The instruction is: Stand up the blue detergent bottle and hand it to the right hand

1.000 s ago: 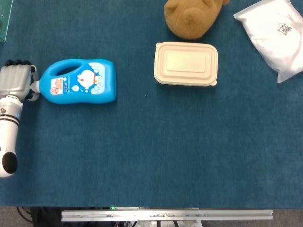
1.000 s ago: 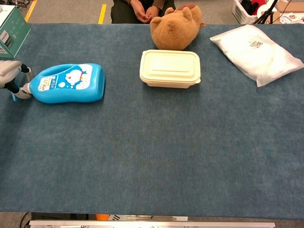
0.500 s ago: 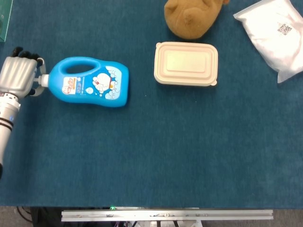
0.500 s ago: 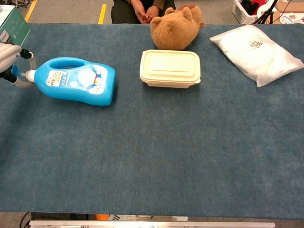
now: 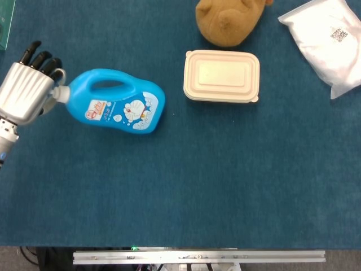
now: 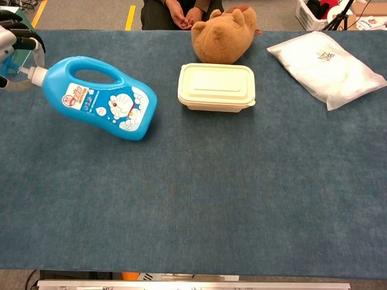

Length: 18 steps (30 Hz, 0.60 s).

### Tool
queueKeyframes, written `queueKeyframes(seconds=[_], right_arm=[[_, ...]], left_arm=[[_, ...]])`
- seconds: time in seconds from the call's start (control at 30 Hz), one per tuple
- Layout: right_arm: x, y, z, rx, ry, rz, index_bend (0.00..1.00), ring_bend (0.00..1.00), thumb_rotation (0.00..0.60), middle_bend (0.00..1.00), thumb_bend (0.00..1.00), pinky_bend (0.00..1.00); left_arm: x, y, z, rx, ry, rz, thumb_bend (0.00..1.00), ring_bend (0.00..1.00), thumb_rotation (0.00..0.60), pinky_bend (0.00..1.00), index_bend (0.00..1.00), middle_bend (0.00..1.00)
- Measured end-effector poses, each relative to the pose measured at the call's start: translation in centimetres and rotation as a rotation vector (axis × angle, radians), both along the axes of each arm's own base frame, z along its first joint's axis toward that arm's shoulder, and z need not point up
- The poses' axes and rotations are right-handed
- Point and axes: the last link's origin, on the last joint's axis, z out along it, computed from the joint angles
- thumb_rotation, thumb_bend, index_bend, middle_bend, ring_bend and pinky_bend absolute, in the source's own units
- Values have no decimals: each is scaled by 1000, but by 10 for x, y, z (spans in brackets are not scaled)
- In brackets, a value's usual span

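1. The left hand (image 5: pixel 25 90) grips the white cap end of the blue detergent bottle (image 5: pixel 118 108). Over the last second the cap end has risen and the bottle has swung; its base now points right and toward the table's near edge.
2. Judgement: the stand-up is under way but not done. The bottle is tilted at the table's left side, base down on the blue cloth (image 5: pixel 197 186).
3. The chest view shows the tilt plainly, with the cap (image 6: pixel 35 75) raised. The head view flattens it but shows the hand's back and dark fingertips.
4. The right hand appears in neither view, so the handover hasn't begun.
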Motion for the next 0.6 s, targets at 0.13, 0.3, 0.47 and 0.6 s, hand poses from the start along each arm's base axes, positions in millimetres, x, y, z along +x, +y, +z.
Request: queueKeyframes(seconds=[0.13,0.3,0.47,0.6], right_arm=[[0,0,-1,-1,-2,1,60,107,600,209,115,261],[0,0,-1,-2,-6,0,59,107,600,209,114,261],[-1,1,0,-11,-13,-3,59,107,600,209,114,261],[-2,2,1,-16,-14,-5,60,107,600,209,113,261]], left_arm=[[10,-5,4,7,23,-86,339,261,600,155,671,360],[22,-7,8,41,79,-174,337,261,600,159,677,359],[37,-8,14,71,111,-246,336,261,600,159,680,358],[47,-7,21,99,139,-295,336,261,600,159,682,354]])
